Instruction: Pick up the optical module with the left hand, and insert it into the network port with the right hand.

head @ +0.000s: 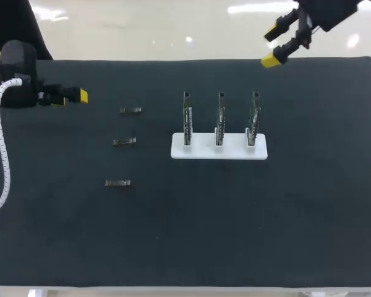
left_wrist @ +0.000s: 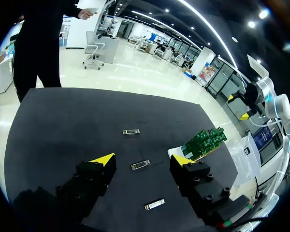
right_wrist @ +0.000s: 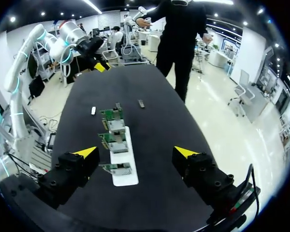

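Three small metal optical modules lie on the black mat left of centre: one at the back, one in the middle, one at the front. My left gripper hovers open at the left edge, apart from them. In the left wrist view the middle module lies ahead between the open fingers, the others beyond and nearer. A white base holds three upright green port boards. My right gripper hangs open above the far right edge; the base lies ahead of it.
The black mat covers the whole table, with bare room in front of the base and at the right. My other arm shows across the table in each wrist view.
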Motion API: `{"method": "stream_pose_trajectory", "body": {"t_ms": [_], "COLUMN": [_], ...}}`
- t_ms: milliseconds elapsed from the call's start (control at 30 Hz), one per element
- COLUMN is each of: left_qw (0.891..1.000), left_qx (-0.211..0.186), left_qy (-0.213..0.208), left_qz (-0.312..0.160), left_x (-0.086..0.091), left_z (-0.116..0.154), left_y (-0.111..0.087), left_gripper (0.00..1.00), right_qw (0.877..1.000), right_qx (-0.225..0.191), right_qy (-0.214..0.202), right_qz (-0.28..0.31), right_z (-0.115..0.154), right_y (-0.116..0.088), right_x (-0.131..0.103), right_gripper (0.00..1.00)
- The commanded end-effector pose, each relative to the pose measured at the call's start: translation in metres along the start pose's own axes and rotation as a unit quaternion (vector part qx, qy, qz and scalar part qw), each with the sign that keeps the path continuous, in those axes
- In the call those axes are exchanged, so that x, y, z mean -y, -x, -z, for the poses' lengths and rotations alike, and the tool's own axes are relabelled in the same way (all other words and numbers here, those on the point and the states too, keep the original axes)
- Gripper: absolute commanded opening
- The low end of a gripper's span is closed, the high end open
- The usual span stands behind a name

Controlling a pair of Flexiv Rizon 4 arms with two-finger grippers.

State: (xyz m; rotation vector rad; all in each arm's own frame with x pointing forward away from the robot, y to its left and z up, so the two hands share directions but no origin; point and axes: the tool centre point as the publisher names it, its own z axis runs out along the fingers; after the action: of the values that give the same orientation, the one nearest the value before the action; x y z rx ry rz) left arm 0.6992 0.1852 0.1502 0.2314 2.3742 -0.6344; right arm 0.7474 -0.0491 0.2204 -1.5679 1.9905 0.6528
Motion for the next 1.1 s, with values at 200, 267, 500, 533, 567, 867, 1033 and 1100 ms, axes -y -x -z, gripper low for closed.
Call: {"method": "stream_pose_trajectory", "body": {"t_ms": [200,267,500,533,567,867,1033,1100], "left_qw": [1.000,1.000,1.000,1.000,1.000,0.995,0.980,0.974], "left_qx": [-0.002,-0.002,-0.002,-0.002,-0.002,-0.019,-0.055,-0.062], "left_qy": [0.002,0.002,0.002,0.002,0.002,-0.031,-0.048,-0.061], "left_qz": [0.001,0.001,0.001,0.001,0.001,-0.097,-0.187,-0.207], "left_x": [0.001,0.001,0.001,0.001,0.001,0.003,0.001,-0.003], "left_z": [0.000,0.000,0.000,0.000,0.000,0.010,0.016,0.020], "left_y": [0.001,0.001,0.001,0.001,0.001,-0.030,-0.058,-0.066], "left_gripper": [1.00,1.00,1.00,1.00,1.00,1.00,1.00,1.00], "right_qw": [0.996,0.996,0.996,0.996,0.996,0.996,0.996,0.996], "right_qx": [0.011,0.011,0.011,0.011,0.011,0.011,0.011,0.011], "right_qy": [0.028,0.028,0.028,0.028,0.028,0.028,0.028,0.028], "right_qz": [-0.078,-0.078,-0.078,-0.078,-0.078,-0.078,-0.078,-0.078], "right_z": [-0.005,-0.005,-0.005,-0.005,-0.005,-0.005,-0.005,-0.005], "right_y": [0.003,0.003,0.003,0.003,0.003,0.003,0.003,0.003], "right_x": [-0.021,-0.021,-0.021,-0.021,-0.021,-0.021,-0.021,-0.021], "right_gripper": [1.00,1.00,1.00,1.00,1.00,1.00,1.00,1.00]}}
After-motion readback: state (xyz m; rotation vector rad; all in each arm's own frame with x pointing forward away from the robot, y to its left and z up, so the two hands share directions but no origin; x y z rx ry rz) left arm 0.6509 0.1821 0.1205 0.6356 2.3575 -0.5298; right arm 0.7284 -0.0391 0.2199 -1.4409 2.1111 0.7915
